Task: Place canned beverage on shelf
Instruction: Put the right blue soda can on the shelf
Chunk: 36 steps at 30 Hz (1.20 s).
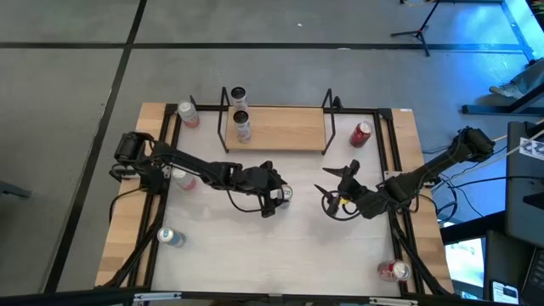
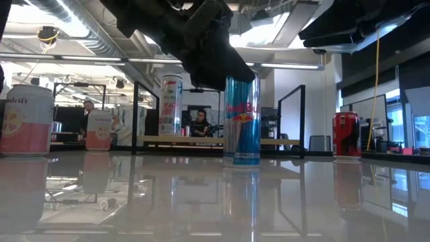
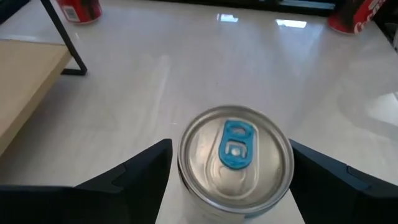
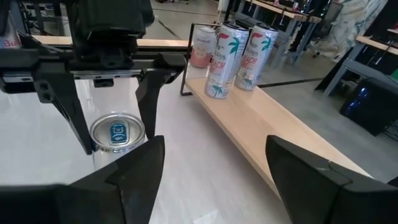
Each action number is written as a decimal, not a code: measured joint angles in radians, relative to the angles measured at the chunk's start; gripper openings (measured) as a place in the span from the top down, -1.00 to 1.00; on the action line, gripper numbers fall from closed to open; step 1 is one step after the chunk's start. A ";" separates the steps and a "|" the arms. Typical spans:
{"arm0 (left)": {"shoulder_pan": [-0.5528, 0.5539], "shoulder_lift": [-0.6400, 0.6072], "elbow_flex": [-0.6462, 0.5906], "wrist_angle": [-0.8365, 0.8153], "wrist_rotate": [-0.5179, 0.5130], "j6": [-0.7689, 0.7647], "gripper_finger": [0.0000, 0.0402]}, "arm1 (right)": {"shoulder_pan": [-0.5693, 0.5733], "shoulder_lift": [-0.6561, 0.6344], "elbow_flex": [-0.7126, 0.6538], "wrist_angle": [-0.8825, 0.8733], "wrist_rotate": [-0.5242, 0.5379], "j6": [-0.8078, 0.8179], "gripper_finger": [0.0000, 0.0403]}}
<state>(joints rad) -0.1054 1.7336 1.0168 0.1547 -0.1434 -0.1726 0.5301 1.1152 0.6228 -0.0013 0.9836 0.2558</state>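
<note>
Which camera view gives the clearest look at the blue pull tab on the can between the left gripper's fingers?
The left wrist view: the can fills it, top up, tab plain. The right wrist view shows the tab small. The high view shows only the can's top; the low view only its side.

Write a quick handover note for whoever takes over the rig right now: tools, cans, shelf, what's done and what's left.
Left tool: open, straddling the blue can standing mid-table, not visibly gripping.
Right tool: open, empty, beside it.
Shelf: two tall white cans on its board, one just behind the other.
Done: possibly those two cans.
Left: grip the blue can and set it on the shelf.
</note>
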 joint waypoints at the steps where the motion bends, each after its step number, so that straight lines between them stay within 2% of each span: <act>1: 0.000 0.001 0.000 -0.002 -0.001 0.000 -0.39 | 0.000 0.000 0.000 0.000 0.000 0.000 -0.39; 7: 0.000 0.001 0.000 -0.006 -0.004 0.001 -0.07 | 0.000 0.000 0.000 0.004 0.011 0.000 -0.39; 13: 0.000 -0.030 0.004 -0.054 0.006 0.019 -0.05 | 0.000 0.000 0.000 0.066 0.012 -0.036 -0.39; 16: 0.000 -0.071 0.069 -0.202 -0.009 0.023 -0.05 | 0.001 -0.001 0.025 0.050 0.010 -0.068 -0.39; 22: 0.018 -0.102 0.306 -0.525 -0.118 0.108 -0.05 | -0.008 -0.008 0.093 0.061 0.046 -0.155 -0.39; 24: 0.040 -0.102 0.382 -0.596 -0.144 0.141 -0.05 | -0.009 -0.007 0.098 0.061 0.084 -0.158 -0.39; 29: 0.135 -0.104 0.500 -0.637 -0.180 0.227 -0.05 | -0.009 -0.005 0.072 0.059 0.191 -0.156 -0.39; 36: 0.356 -0.104 0.500 -0.630 -0.099 0.263 -0.05 | -0.009 -0.004 0.021 0.052 0.301 -0.134 -0.39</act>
<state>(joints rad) 0.2501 1.6299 1.5171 -0.4750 -0.2426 0.0906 0.5213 1.1110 0.6442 0.0505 1.2848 0.1221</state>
